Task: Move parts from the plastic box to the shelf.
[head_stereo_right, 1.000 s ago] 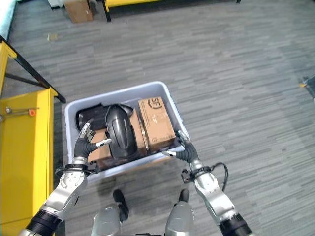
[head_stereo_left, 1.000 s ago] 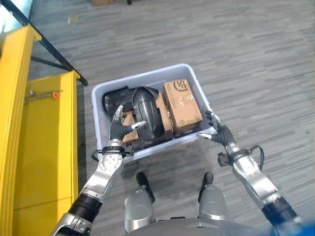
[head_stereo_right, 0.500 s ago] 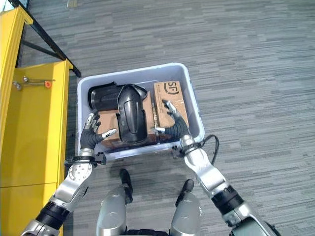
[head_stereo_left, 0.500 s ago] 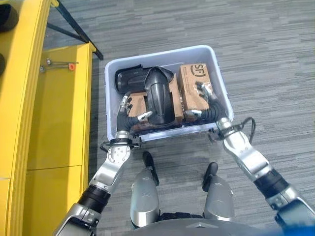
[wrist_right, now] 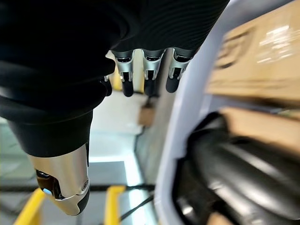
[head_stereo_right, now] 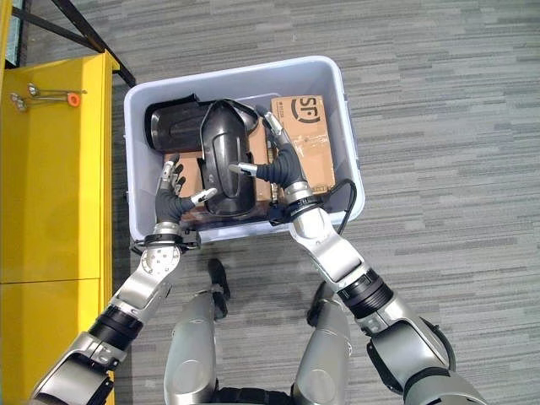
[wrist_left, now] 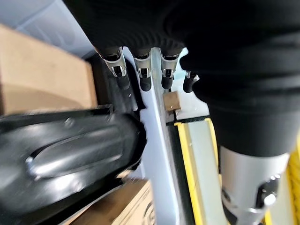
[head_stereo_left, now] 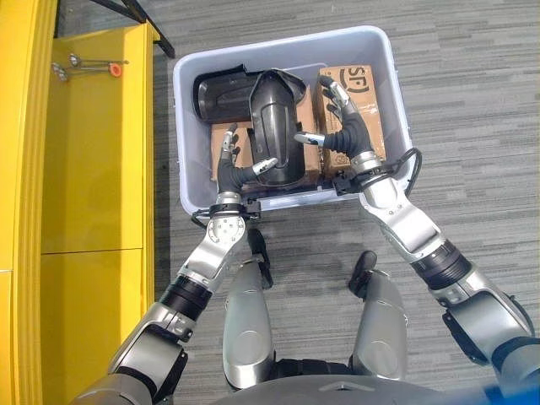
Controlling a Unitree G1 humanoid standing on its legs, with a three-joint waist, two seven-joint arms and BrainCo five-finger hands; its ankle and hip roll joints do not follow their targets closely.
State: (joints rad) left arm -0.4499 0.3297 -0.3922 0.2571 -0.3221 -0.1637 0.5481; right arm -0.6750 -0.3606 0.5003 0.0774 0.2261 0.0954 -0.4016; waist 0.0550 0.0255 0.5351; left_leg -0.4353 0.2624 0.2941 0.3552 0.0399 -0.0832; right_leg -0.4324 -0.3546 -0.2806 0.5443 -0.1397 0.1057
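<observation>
A pale plastic box (head_stereo_left: pixel 180 126) stands on the floor and holds a long black curved part (head_stereo_left: pixel 274 139), a second black part (head_stereo_left: pixel 221 89) behind it, and cardboard boxes (head_stereo_left: pixel 364 94). My left hand (head_stereo_left: pixel 229 175) is inside the box at the long part's left side, open, its thumb against the part's near end. My right hand (head_stereo_left: pixel 344 142) is at the part's right side, over the cardboard box, open with fingers straight and thumb reaching to the part. In the left wrist view the straight fingers (wrist_left: pixel 140 77) point past the black part (wrist_left: pixel 61 154).
A yellow shelf (head_stereo_left: pixel 93 169) runs along the left, close to the plastic box, with small tools (head_stereo_left: pixel 89 63) lying on its flat top. Grey carpet floor (head_stereo_left: pixel 472 101) surrounds the box on the right and behind.
The view has tipped down over the box. My right hand has come from the box's near right rim into the box, up to the black part's right side. My left hand stays at its left side.
</observation>
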